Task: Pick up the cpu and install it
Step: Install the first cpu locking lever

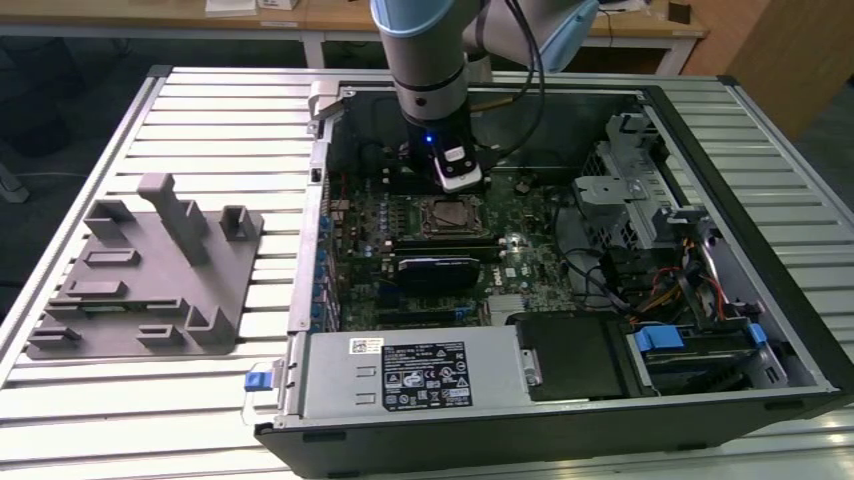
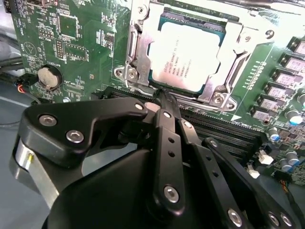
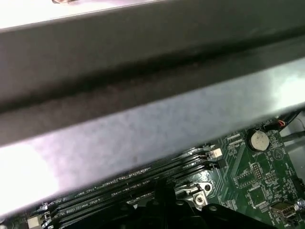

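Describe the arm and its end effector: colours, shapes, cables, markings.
The arm is a silver-grey tube with a light blue joint cap, a black cable alongside and a small blue light near the wrist. The end effector is matte black: flat linkage bars joined by silver screws, tapering to thin fingers.

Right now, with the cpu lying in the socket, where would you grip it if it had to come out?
The cpu lies flat inside the socket frame, top face exposed. Probably come straight down from above and pinch two opposite edges; the metal frame crowds its sides, so a sideways approach looks blocked.
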You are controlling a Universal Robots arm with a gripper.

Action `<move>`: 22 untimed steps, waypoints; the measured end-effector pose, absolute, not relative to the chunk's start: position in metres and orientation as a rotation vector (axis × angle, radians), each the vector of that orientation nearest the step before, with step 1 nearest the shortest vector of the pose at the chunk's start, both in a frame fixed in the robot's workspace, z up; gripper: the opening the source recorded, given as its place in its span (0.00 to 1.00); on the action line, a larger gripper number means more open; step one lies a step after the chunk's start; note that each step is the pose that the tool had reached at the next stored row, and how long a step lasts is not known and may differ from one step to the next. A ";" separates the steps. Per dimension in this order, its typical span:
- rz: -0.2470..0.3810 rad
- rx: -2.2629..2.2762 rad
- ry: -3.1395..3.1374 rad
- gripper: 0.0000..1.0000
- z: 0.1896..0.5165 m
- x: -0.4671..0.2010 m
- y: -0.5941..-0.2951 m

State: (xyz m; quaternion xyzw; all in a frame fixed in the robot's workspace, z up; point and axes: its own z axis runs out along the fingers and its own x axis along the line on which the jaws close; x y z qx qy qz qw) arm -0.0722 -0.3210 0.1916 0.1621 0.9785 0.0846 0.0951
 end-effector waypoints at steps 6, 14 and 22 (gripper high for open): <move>0.252 0.476 2.902 0.11 0.191 -0.071 -0.321; 0.252 0.476 2.902 0.11 0.203 -0.070 -0.321; 0.252 0.476 2.902 0.11 0.221 -0.070 -0.321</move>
